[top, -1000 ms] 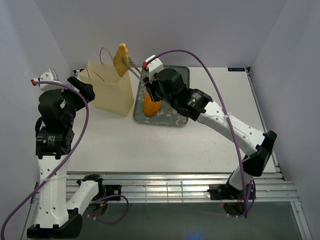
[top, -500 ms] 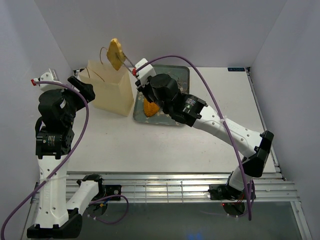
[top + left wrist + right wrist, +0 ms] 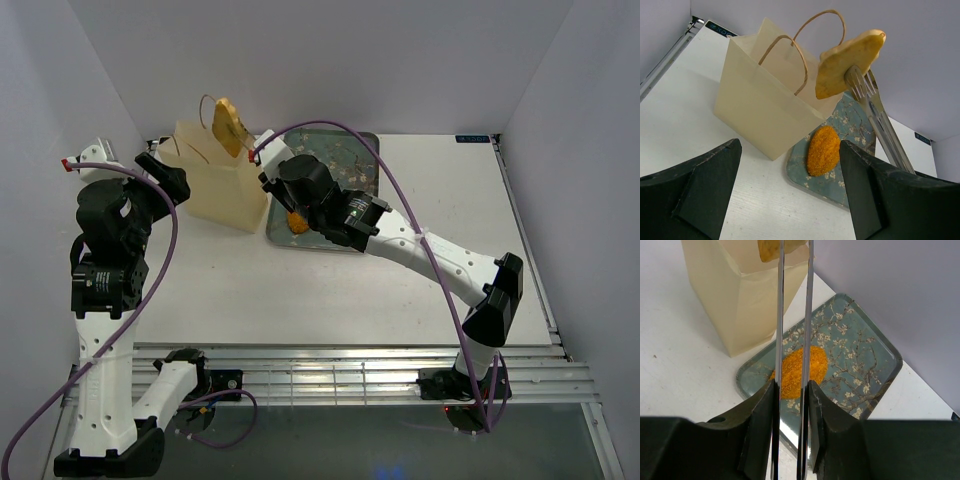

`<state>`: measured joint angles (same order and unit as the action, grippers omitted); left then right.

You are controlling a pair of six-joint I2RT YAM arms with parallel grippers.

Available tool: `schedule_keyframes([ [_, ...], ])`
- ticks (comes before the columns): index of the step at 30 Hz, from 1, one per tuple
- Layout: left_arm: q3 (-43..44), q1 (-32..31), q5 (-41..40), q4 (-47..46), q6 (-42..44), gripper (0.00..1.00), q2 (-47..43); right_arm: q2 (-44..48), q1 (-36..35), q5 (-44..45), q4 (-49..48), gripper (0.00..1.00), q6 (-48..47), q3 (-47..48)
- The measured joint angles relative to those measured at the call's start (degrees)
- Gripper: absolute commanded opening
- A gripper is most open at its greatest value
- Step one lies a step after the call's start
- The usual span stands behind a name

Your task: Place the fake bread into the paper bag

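My right gripper [image 3: 268, 163] is shut on metal tongs [image 3: 792, 340]. The tongs pinch a tan, brown-crusted slice of fake bread [image 3: 228, 125] just above the open top of the cream paper bag [image 3: 215, 185]. The slice [image 3: 849, 62], tongs [image 3: 875, 115] and bag [image 3: 760, 105] also show in the left wrist view. The slice's lower edge [image 3: 777, 247] shows over the bag [image 3: 750, 295] in the right wrist view. The orange oval loaf [image 3: 297, 222] lies on the floral tray [image 3: 350, 150]. My left gripper [image 3: 790, 200] is open and empty, left of the bag. Other bread pieces are not visible.
The tray [image 3: 860, 355] stands right beside the bag, holding only the loaf [image 3: 797, 370]. The bag's cord handles [image 3: 790, 45] stick up beside the slice. Grey walls close in the back and both sides. A slatted metal rail [image 3: 350, 375] runs along the near edge.
My right arm has swung left with the tongs, carrying the slice from above the bag's right edge to over its opening and slightly lower. The left arm has not moved.
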<state>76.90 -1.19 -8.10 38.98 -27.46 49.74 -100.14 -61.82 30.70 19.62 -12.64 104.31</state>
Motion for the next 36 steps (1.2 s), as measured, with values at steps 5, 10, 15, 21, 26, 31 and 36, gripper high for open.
schedule_keyframes([
  [5,0.00,0.00,-0.02,0.02,0.00,0.89,-0.20,-0.09,-0.15,0.00,0.13,0.37,0.22,0.28],
  [10,-0.02,0.00,0.00,0.00,-0.02,0.89,-0.37,-0.09,-0.17,-0.04,0.39,0.43,0.37,0.28],
  [15,-0.02,0.00,0.00,0.02,-0.02,0.90,-0.37,-0.09,-0.17,-0.07,0.42,0.45,0.42,0.28],
  [21,-0.02,0.00,0.00,0.02,-0.04,0.89,-0.57,-0.09,-0.17,-0.17,0.37,0.49,0.55,0.35],
  [26,-0.02,0.00,0.00,0.02,-0.04,0.90,-0.74,-0.09,-0.17,-0.22,0.37,0.50,0.66,0.46],
  [31,-0.04,0.00,0.00,0.02,-0.07,0.90,-0.83,-0.09,-0.17,-0.22,0.35,0.49,0.87,0.48],
  [36,-0.24,0.00,0.00,0.02,-0.22,0.89,-0.83,0.33,-0.17,-0.74,0.35,0.49,2.10,0.42],
])
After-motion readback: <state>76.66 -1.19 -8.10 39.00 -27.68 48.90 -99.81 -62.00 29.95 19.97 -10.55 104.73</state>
